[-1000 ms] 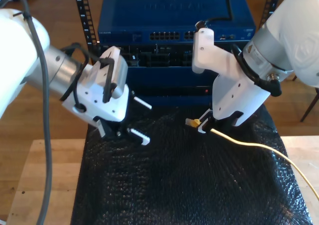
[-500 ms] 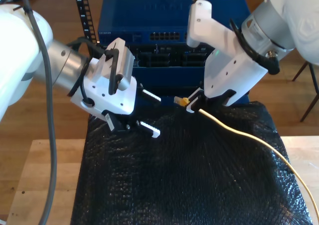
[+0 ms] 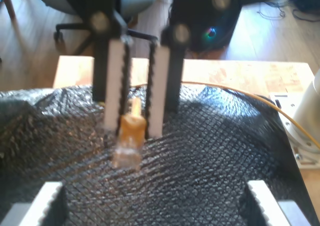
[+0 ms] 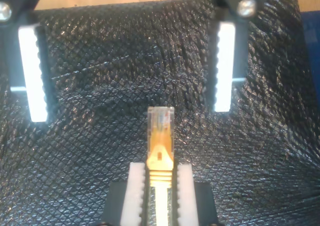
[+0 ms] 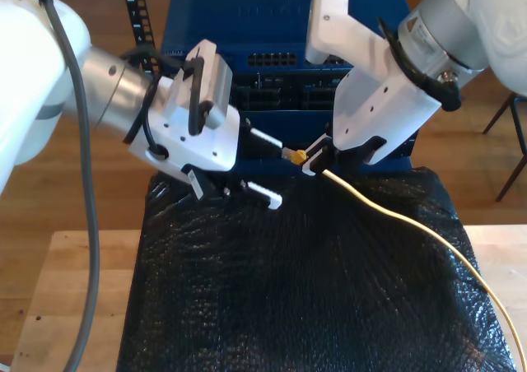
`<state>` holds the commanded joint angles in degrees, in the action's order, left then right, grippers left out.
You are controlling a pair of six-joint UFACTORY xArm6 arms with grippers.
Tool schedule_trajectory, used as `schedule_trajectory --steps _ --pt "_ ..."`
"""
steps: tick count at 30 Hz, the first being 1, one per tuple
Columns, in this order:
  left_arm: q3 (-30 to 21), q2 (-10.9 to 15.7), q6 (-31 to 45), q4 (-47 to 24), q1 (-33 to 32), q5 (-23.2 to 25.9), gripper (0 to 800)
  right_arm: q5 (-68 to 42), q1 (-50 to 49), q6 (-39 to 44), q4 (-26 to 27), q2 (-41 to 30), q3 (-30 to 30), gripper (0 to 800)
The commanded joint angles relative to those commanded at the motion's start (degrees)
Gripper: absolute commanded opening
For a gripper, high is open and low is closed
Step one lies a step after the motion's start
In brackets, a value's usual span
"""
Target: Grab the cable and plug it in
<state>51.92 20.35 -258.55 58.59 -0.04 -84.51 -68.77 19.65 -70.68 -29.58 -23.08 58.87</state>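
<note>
Thin yellow network cable, probably light and limp, pinched just behind its stiff clear plug by my second gripper; my first gripper gapes empty.

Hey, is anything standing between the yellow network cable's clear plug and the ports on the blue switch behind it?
Possibly. My second gripper holds the yellow network cable, and my first gripper, open, sits just ahead of its clear plug, before the blue switch and its ports. Nothing else visible intervenes.
</note>
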Motion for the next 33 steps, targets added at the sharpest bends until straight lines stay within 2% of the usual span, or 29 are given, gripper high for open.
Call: schedule_trajectory --steps 16,21,24,33 --pt "0.0 0.0 -0.2 2.4 0.1 -0.3 754 0.0 0.2 0.0 -0.4 -0.3 -0.1 8" --pt "0.0 -0.1 -0.2 2.5 0.1 -0.2 683 0.0 0.3 0.0 -0.4 -0.3 -0.1 8" --pt "-0.1 0.0 -0.2 2.5 0.1 -0.3 580 0.0 0.3 0.0 -0.4 -0.4 -0.2 8" --pt "-0.1 -0.1 -0.1 2.6 0.1 -0.3 474 0.0 0.4 0.0 -0.4 -0.4 -0.3 8"
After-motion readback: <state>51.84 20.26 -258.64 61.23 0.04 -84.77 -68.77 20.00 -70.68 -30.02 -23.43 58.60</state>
